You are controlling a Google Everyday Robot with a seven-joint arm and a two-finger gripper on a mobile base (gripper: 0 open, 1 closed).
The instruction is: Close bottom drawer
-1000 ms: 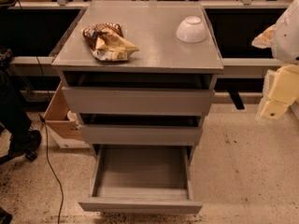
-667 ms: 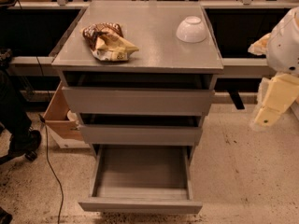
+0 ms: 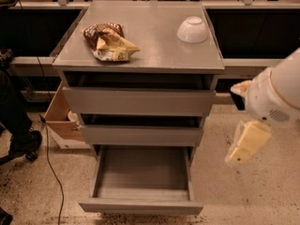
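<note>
Since prev frames, gripper (image 3: 247,143) has dropped lower & leftward; now hangs off desk's (image 3: 154,50) right edge, below top level, grip open. Bottom drawer (image 3: 140,206) sits pulled out beneath desk's front edge. Snack bag (image 3: 110,42) near left edge; white bowl (image 3: 192,30) by back-right corner.

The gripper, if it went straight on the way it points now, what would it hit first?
The gripper hangs right of the cabinet, pointing down and slightly left. It would probably meet the floor beside the open bottom drawer, not the drawer itself, though depth is unclear.
</note>
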